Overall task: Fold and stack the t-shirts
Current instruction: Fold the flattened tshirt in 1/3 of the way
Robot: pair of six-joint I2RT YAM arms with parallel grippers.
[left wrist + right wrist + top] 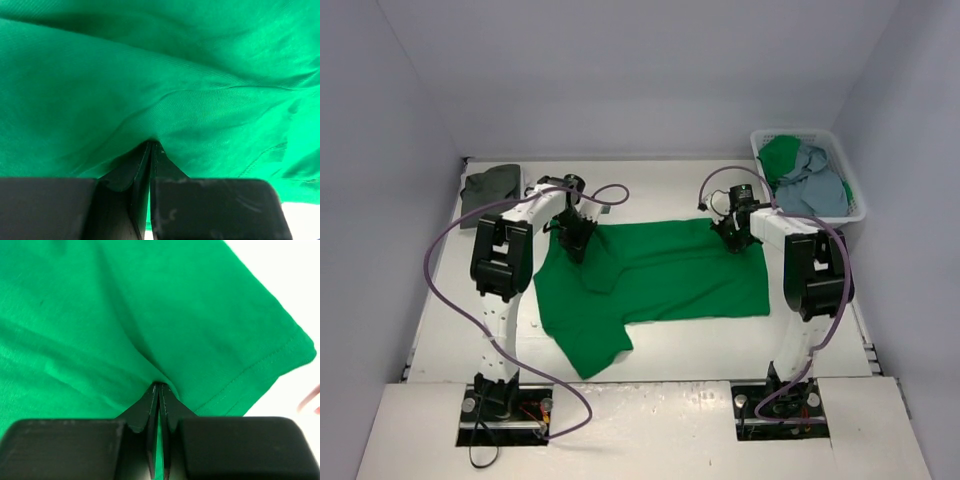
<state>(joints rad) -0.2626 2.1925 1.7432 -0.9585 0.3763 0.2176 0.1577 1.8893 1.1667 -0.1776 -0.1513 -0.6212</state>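
Well, I had both of my tools nipped onto the green t-shirt, which lay spread across the middle of the table. My left gripper was pressed together on a ridge of cloth at the shirt's far left, and my right gripper was pinching its far right corner. In the wrist views green cloth bunched right at the closed tips, though I could not tell whether either pinch had caught one layer or two. That was my worry: a single layer would peel the shirt open on the lift instead of folding it. My left pinch sat in from the edge, so the fold could come out crooked, and the near left sleeve might drag and bunch. A thin bite could also slip. The dark grey shirt lay at the far left, and other shirts sat in the basket at the far right.
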